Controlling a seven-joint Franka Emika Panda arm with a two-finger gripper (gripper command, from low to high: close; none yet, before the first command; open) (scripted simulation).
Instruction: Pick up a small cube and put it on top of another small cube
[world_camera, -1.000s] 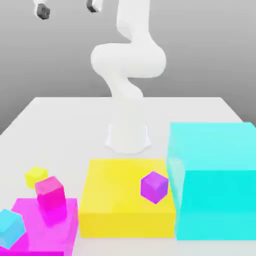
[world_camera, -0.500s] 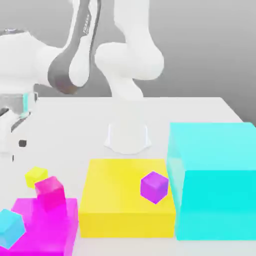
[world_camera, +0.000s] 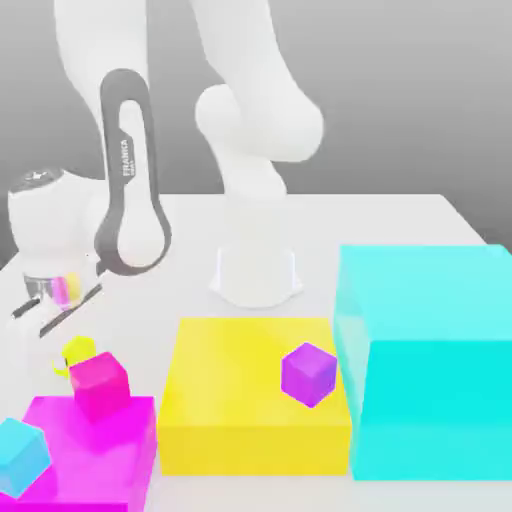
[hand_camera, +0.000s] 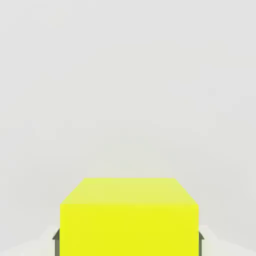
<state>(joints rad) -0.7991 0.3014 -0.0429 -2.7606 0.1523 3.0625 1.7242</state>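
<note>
Fingers (hand_camera: 200, 242) clenched tight on the small yellow cube (hand_camera: 129, 217), dark pads pressing its two opposite sides in the hand view, and the cube sits squarely between them. From the exterior view, that same cube shows as a slice of yellow down on the pale white desk (world_camera: 400, 215), half tucked behind the small magenta cube (world_camera: 99, 386), with the gripper (world_camera: 62, 358) dropped right over it.

Working outward: the magenta cube sits just beside the yellow one, toward the camera, perched on the back edge of a flat magenta block (world_camera: 95, 455). On that same magenta block, at its corner nearest the camera and further from the yellow cube, rests a small cyan cube (world_camera: 20, 457), tilted.

On the exterior view's right of the yellow cube lies a broad flat yellow block (world_camera: 250, 415), and on it a small purple cube (world_camera: 308, 374), turned corner-on. Well beyond, still further to the exterior view's right, stands a tall cyan block (world_camera: 435, 365), touching the yellow block's side.

Behind all this, the white robot arm's base (world_camera: 256, 275) stands on the desk, and the arm bends down over the yellow cube.
</note>
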